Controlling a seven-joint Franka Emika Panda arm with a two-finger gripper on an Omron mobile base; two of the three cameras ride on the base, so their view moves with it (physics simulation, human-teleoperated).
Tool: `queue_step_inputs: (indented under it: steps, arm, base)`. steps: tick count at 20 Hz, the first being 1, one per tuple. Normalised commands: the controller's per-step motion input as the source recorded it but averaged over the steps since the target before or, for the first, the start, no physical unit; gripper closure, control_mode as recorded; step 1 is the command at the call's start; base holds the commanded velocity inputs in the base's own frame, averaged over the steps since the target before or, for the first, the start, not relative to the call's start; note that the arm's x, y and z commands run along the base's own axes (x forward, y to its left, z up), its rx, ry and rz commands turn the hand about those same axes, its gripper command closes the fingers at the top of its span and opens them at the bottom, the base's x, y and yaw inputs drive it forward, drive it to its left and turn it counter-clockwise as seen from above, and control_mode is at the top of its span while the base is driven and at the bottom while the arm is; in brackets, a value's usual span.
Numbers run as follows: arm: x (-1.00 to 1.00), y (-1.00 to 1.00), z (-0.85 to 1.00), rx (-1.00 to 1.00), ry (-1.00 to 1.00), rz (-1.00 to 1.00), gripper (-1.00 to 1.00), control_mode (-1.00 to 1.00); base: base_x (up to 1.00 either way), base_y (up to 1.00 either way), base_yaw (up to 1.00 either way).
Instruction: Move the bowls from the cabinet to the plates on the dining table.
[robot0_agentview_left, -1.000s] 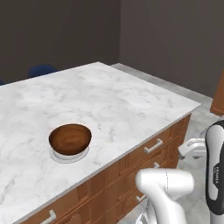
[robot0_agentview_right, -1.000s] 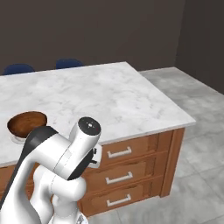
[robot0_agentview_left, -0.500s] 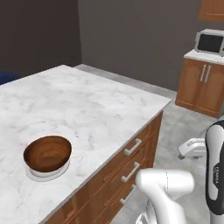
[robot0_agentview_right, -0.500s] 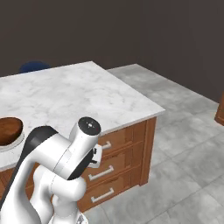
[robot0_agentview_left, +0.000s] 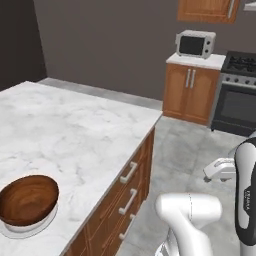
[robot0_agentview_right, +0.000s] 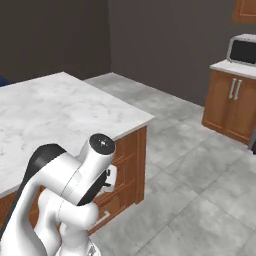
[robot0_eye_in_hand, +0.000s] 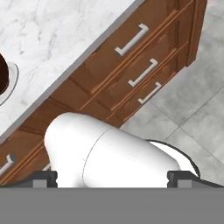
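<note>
A dark brown wooden bowl (robot0_agentview_left: 27, 202) sits on a light-grey plate (robot0_agentview_left: 22, 231) near the front edge of the dining table (robot0_agentview_left: 75, 135), a marble-topped island. In the hand view the plate's rim (robot0_eye_in_hand: 12, 80) and a sliver of the bowl (robot0_eye_in_hand: 2, 72) show at the left edge, above the table's drawers (robot0_eye_in_hand: 131, 65). My gripper (robot0_eye_in_hand: 113, 178) is open and holds nothing; its fingertips (robot0_eye_in_hand: 43, 178) stand wide apart, well off the table's side. A brown wall cabinet (robot0_agentview_left: 207, 10) with a grey bar handle hangs far off at the upper right, doors shut.
A microwave (robot0_agentview_left: 195, 44) stands on a low wooden unit (robot0_agentview_left: 192, 92), with a black stove (robot0_agentview_left: 240, 95) beside it. Grey tiled floor (robot0_agentview_right: 190, 170) lies between the island and those units. My own white arm (robot0_agentview_right: 75, 180) rises close to the island's corner.
The whole picture has slid left as the base turns right, bringing the microwave, stove and wall cabinet into sight. The bowl stays on its plate. The gripper stays open.
</note>
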Motion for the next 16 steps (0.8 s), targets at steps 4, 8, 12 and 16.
queue_step_inputs:
  steps: [4, 8, 12, 16]
  arm:
    - [0.00, 0.00, 0.00, 0.00, 0.00, 0.00, -1.00, 1.00]
    - [0.00, 0.00, 0.00, 0.00, 0.00, 0.00, -1.00, 1.00]
    - [0.00, 0.00, 0.00, 0.00, 0.00, 0.00, -1.00, 1.00]
    - [0.00, 0.00, 0.00, 0.00, 0.00, 0.00, -1.00, 1.00]
  base:
    - [0.04, -0.21, -0.40]
    - [0.04, -0.20, -0.40]
    - [0.03, -0.18, -0.40]
    - [0.02, -0.17, -0.40]
